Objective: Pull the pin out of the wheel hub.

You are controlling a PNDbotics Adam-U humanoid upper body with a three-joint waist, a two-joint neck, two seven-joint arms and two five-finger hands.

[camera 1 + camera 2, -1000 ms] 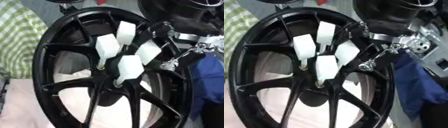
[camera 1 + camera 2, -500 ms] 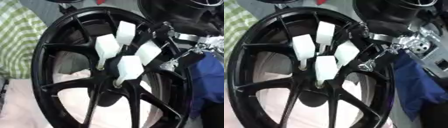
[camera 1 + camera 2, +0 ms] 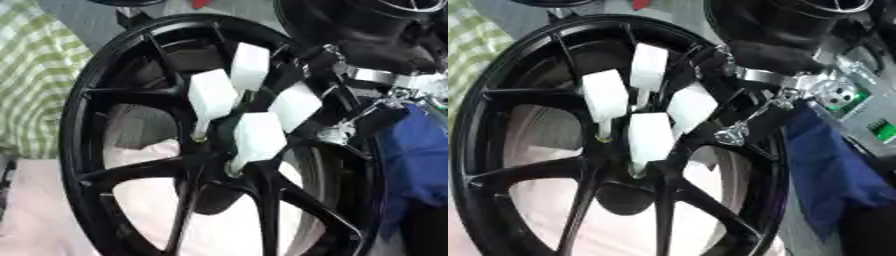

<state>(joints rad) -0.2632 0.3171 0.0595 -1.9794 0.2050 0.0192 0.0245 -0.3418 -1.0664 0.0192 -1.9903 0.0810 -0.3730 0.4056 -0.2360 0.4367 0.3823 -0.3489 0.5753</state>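
A black spoked wheel (image 3: 131, 165) lies flat and fills the view. Several white block-headed pins stick out of its hub (image 3: 219, 145): one at the left (image 3: 211, 95), one at the top (image 3: 249, 67), one at the bottom (image 3: 258, 137) and one at the right (image 3: 295, 105). My right hand (image 3: 750, 102), black with silver joints, reaches in from the upper right. Its dark fingers (image 3: 289, 72) curl round the right pin, and they are hard to separate from the black rim. The left hand shows in no view.
A green checked cloth (image 3: 31, 90) lies at the left and a pale pink cloth (image 3: 35, 210) shows under and behind the wheel. Blue fabric (image 3: 833, 175) hangs at the right beside a grey device (image 3: 868, 120) with green parts.
Almost nothing differs. My right hand stays at the right pin, and its silver linkage has shifted only slightly.
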